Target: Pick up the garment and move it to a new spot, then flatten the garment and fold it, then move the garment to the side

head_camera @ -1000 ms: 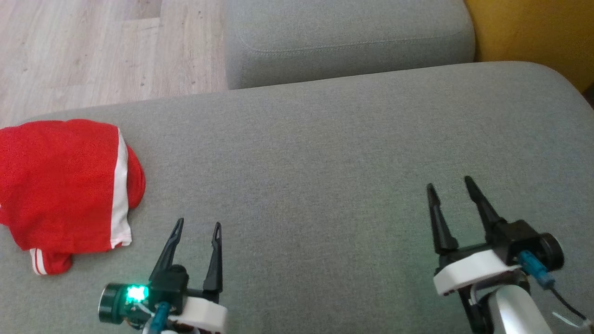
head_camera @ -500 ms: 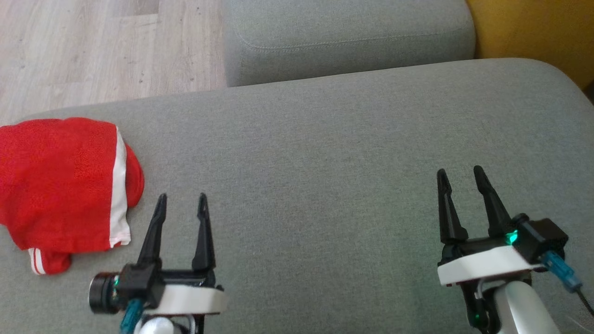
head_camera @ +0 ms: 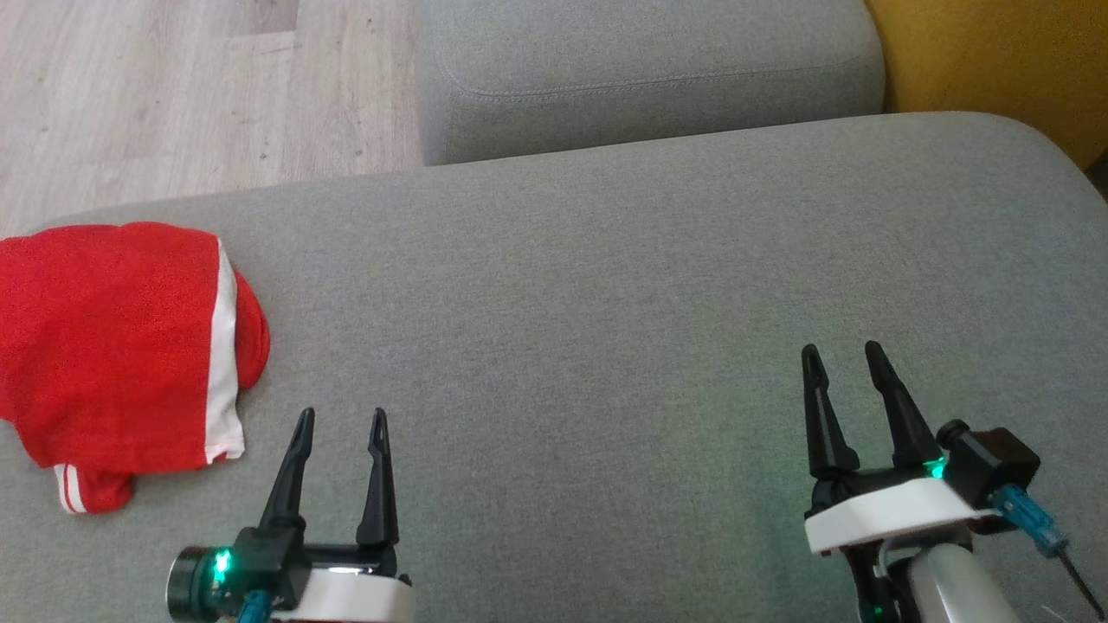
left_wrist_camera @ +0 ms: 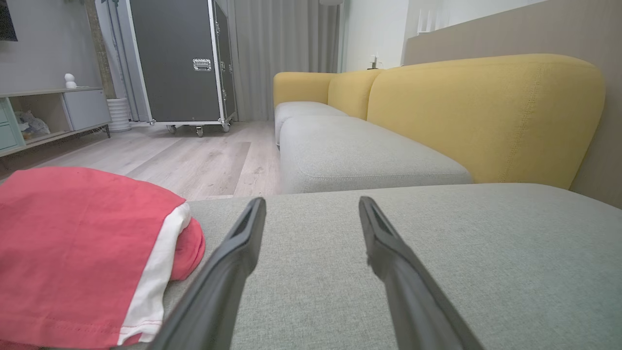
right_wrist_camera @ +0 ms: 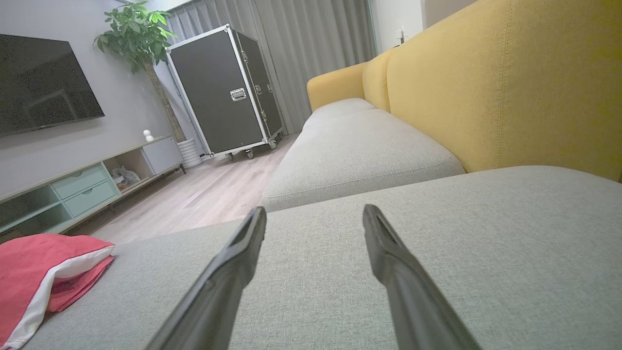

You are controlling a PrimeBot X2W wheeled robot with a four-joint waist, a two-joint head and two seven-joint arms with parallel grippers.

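Both grippers have drawn back toward the robot since half a second ago, and their tips now sit lower over the grey sofa seat (head_camera: 606,260). The left gripper's (head_camera: 340,414) jaws stand parted with nothing between them, over bare fabric just to the right of the garment's (head_camera: 112,346) near corner, not touching it. The right gripper (head_camera: 840,348) also has its jaws apart and empty, well to the right of the garment. The garment, red with a white stripe, lies folded on the seat. The head view's border cuts off its left side, so its full shape and kind cannot be told. A small striped piece pokes out under its near edge. The bottom edge crops the left gripper's body.
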